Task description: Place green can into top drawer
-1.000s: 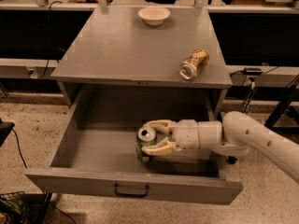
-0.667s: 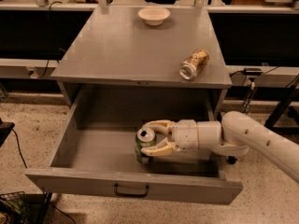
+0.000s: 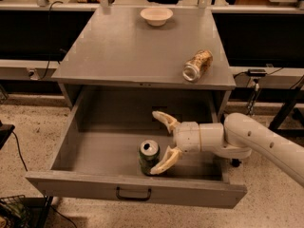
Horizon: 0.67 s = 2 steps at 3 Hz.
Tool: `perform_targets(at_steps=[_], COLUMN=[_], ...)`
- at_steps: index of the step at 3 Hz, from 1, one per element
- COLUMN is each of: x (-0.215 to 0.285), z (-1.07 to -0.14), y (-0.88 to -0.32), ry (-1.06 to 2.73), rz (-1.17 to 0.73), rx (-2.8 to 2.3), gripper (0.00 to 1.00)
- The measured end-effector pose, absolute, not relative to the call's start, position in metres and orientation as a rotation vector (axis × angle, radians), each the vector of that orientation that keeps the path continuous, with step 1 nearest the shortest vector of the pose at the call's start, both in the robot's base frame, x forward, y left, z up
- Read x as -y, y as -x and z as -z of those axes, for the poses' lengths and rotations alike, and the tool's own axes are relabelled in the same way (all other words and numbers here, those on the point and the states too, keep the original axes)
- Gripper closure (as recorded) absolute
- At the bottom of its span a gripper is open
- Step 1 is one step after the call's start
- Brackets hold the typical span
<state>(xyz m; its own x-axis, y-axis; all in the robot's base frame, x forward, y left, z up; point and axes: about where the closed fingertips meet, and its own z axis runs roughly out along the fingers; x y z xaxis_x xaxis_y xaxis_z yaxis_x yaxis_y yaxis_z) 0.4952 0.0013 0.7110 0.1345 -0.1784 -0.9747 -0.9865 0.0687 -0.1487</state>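
Lab w/ robot hand (image 3: pixel 154 143) in drawer (image 3: pixel 190 194)

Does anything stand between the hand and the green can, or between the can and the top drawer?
Nothing visible does. The green can stands upright inside the top drawer; the open hand is in the drawer too, close beside the can.

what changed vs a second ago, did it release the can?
Yes. The tool opened wide and let go of the green can, which now stands upright on the floor of the top drawer, slightly lower in view than before. Unchanged: the arm's position, the drawer pulled open, the tan can lying on the table, and the bowl.
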Motion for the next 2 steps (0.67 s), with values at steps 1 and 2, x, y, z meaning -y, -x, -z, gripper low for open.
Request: perform_targets(at_steps=[1, 2], x=[-0.0101, -0.0111], z=[-0.7302, -0.7354], y=[-0.4789, -0.4781], ry=[1.397, 1.406], rz=[-0.967, -0.959], rx=[-1.269, -1.268], gripper=[0.0, 0.0])
